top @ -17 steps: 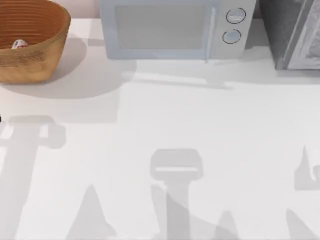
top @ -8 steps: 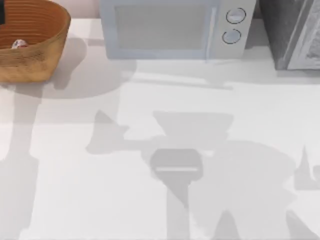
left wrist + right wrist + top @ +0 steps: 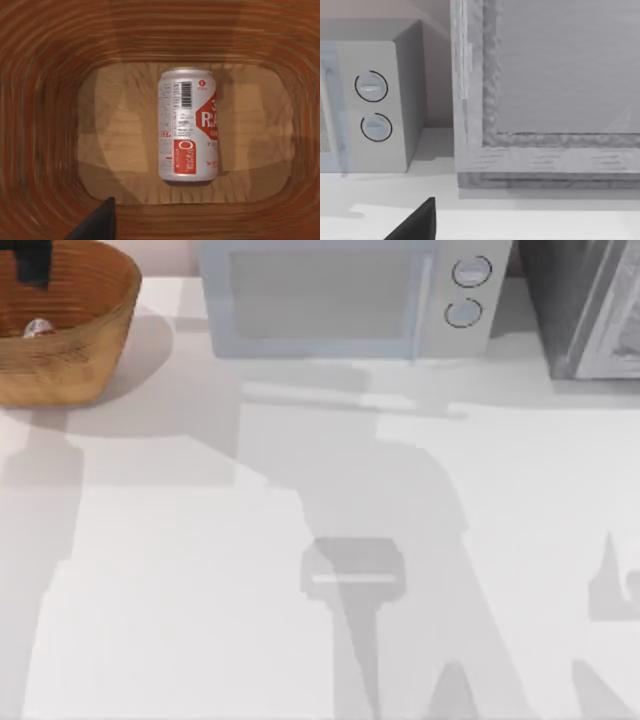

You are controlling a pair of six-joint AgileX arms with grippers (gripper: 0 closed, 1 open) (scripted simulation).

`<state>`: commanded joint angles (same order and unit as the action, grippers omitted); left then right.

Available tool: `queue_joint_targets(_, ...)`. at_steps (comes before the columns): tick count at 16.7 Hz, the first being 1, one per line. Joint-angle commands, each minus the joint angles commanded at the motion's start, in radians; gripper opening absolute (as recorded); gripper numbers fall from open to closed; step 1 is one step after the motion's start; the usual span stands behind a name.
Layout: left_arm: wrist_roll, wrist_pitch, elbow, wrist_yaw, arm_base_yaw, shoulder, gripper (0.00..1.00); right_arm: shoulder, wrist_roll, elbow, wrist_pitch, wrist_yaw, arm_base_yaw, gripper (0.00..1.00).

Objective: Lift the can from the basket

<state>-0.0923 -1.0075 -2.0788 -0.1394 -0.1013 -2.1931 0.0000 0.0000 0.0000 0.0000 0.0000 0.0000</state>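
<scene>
My left hand [image 3: 33,262] hangs over the basket [image 3: 95,335] above the lying can [image 3: 187,125]; finger spread unclear.

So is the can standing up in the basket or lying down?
Lying down. The can rests on its side on the basket floor, label and barcode facing up.

Each wrist view shows one plain black, wedge-shaped tool fingertip [image 3: 97,222].
</scene>
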Motion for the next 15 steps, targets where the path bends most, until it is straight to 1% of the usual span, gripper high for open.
queue_joint_targets(4,-0.012,-0.097,-0.208,-0.016,-0.009,-0.22,1.0,0.0,0.0,0.0,0.0,0.0,0.0,1.0)
queue_joint_targets(7,-0.018,-0.137,-0.295,-0.023,-0.013,-0.312,1.0,0.0,0.0,0.0,0.0,0.0,0.0,1.0)
queue_joint_targets(15,-0.019,-0.142,-0.316,-0.023,-0.006,-0.327,1.0,0.0,0.0,0.0,0.0,0.0,0.0,1.0)
